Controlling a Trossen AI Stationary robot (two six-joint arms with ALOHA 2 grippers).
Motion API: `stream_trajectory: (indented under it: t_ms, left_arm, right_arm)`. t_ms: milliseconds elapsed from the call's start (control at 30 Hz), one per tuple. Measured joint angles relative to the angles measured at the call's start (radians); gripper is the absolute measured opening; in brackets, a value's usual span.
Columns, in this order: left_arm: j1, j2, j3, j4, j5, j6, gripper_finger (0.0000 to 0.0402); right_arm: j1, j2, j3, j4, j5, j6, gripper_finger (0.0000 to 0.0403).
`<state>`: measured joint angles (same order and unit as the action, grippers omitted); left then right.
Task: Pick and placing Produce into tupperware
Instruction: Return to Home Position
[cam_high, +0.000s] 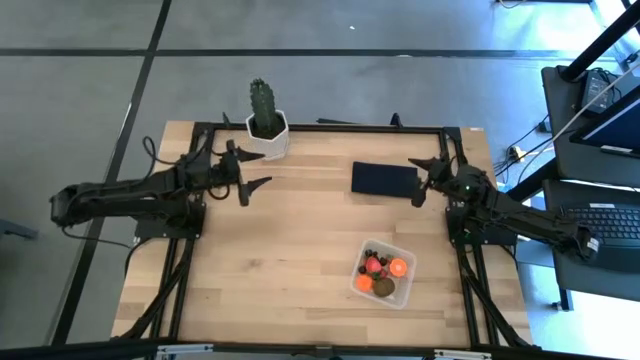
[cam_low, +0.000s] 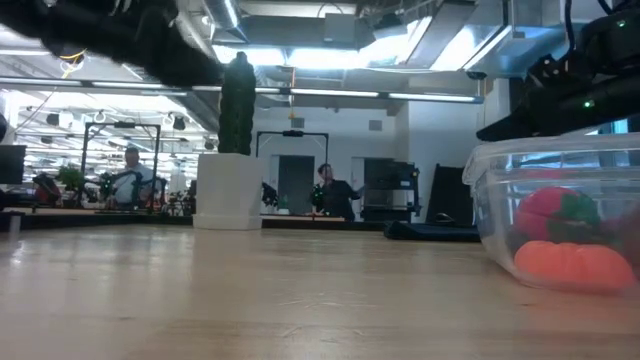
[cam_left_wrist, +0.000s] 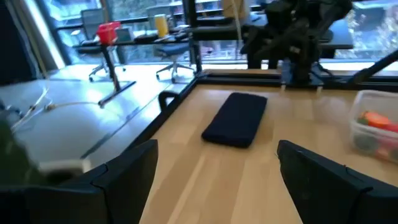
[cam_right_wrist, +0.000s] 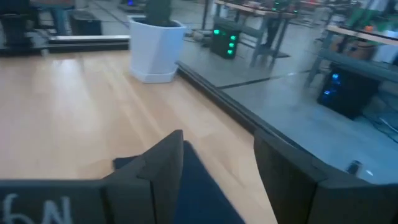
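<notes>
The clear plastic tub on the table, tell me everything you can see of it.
The tupperware is a clear, lidless plastic box, squarish with rounded corners, upright on the wooden table on the right arm's side, turned askew to the table's edges. It holds a red strawberry, orange balls, a brown oval and dark berries. Only the table and this produce touch it.

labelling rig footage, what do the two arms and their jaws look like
The left arm and right arm are black, slim, jointed tubes. Each ends in two dark, wedge-shaped jaws. The right arm's wrist carries a small green light and white lettering.
</notes>
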<state>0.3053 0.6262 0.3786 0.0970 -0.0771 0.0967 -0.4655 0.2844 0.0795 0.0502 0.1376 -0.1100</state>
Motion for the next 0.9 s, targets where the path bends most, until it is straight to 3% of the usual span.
stream_trajectory:
  t_ms: [233,400,900]
  left_arm:
    - [0.072,-0.159,-0.149,0.058,0.0,-0.042,0.0322]
    - [0.081,-0.257,-0.222,0.056,0.0,-0.066,0.0321]
    - [0.081,-0.377,-0.278,0.048,0.026,-0.068,0.0317]
  right_arm:
    - [-0.094,-0.013,0.0,-0.001,-0.007,0.007,0.0198]
    - [-0.134,-0.053,0.0,-0.007,-0.088,0.031,0.0198]
    - [-0.173,-0.284,0.0,-0.108,-0.087,0.079,0.0198]
